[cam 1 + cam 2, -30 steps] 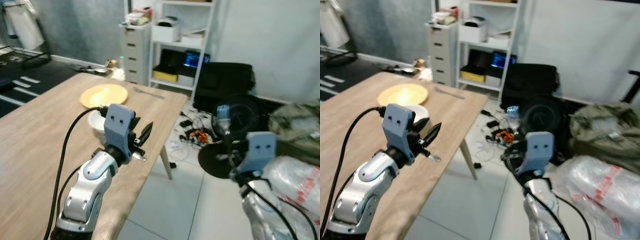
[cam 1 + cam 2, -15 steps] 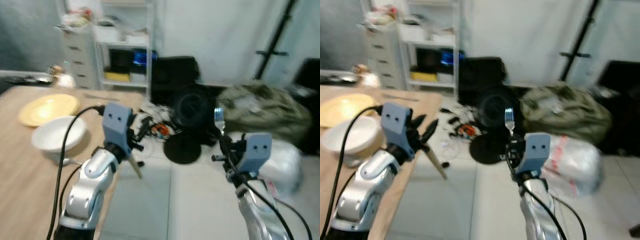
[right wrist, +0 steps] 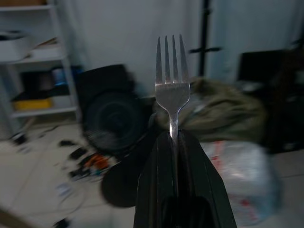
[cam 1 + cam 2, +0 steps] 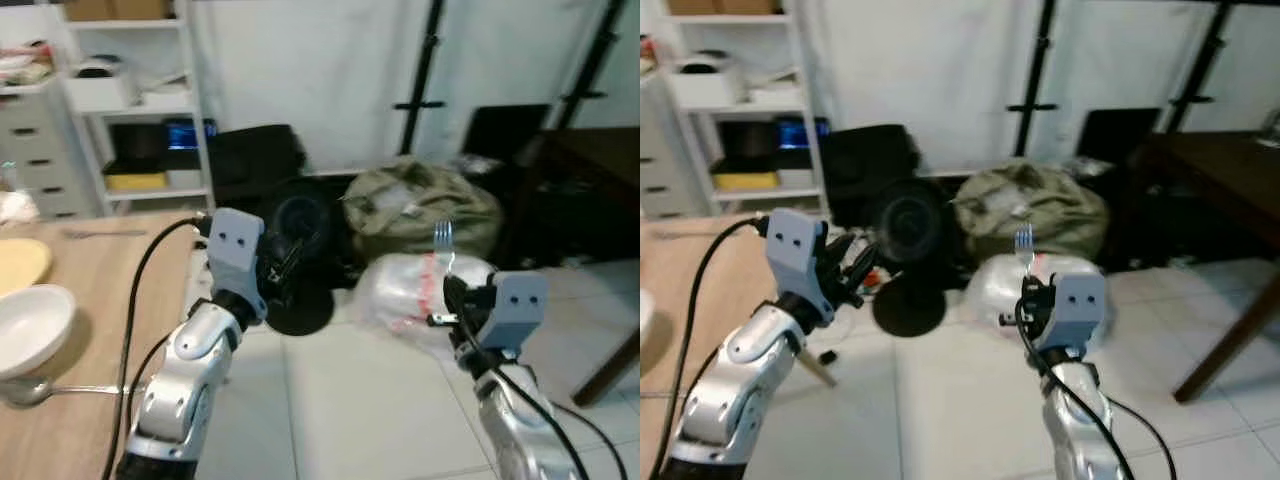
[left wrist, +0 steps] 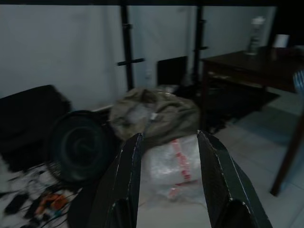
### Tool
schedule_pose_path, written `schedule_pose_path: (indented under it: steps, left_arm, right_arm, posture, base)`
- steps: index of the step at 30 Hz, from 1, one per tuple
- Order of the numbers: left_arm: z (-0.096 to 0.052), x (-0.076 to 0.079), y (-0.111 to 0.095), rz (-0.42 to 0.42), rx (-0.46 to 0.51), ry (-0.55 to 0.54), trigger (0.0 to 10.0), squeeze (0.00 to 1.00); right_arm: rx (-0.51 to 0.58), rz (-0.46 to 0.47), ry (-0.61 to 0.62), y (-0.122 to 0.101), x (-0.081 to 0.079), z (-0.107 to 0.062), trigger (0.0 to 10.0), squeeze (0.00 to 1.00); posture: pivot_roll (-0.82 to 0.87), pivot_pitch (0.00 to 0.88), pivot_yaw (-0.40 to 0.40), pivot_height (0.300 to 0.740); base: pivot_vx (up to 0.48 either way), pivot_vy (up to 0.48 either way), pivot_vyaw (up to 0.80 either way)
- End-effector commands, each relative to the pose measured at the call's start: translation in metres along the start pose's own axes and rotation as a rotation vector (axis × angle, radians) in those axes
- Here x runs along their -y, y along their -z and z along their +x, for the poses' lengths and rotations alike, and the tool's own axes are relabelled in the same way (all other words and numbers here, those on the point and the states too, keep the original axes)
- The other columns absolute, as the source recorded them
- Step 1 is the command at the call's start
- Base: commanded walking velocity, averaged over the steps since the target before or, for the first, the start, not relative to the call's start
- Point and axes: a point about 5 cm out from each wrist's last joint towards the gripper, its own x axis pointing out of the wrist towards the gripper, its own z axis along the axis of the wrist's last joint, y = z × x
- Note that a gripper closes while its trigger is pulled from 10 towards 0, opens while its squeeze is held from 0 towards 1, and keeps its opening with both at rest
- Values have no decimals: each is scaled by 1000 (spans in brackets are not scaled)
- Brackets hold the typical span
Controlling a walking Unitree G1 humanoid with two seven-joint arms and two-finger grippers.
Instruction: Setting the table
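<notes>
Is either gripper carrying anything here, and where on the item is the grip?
The right gripper holds a silver metal fork by its handle, tines up. The left gripper is open and empty.

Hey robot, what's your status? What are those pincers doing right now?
Right pincer shut on fork, tines up. Left pincer open, empty. Bags on floor ahead.

The fork (image 3: 172,85) is bright, polished metal, pinched between the right hand's (image 3: 173,142) matt black fingers. On the left, the worktop (image 4: 90,300) is pale matt wood grain, carrying a glossy white bowl (image 4: 30,335). The floor (image 4: 350,400) is smooth, pale tile with a dull sheen.
</notes>
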Motion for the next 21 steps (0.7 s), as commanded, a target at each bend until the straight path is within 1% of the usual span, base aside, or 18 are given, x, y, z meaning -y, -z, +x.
schedule_pose_path:
  steps: [1, 10, 21]
  left_arm:
    - [-1, -3, 3, 4, -13, -8, 10000, 0]
    - [-1, -6, 3, 16, -22, -3, 10000, 0]
    - [1, -5, 4, -2, -20, 0, 10000, 0]
  right_arm:
    - [-3, 5, 3, 2, -1, -2, 10000, 0]
    - [-6, 14, 13, 4, -2, -3, 10000, 0]
    - [-9, 13, 18, 4, -1, -4, 10000, 0]
  posture:
    - [-15, 8, 86, 740]
    - [-5, 15, 99, 740]
    - [-13, 15, 102, 740]
  base:
    - [0, 0, -781]
    - [0, 0, -781]
    - [0, 0, -783]
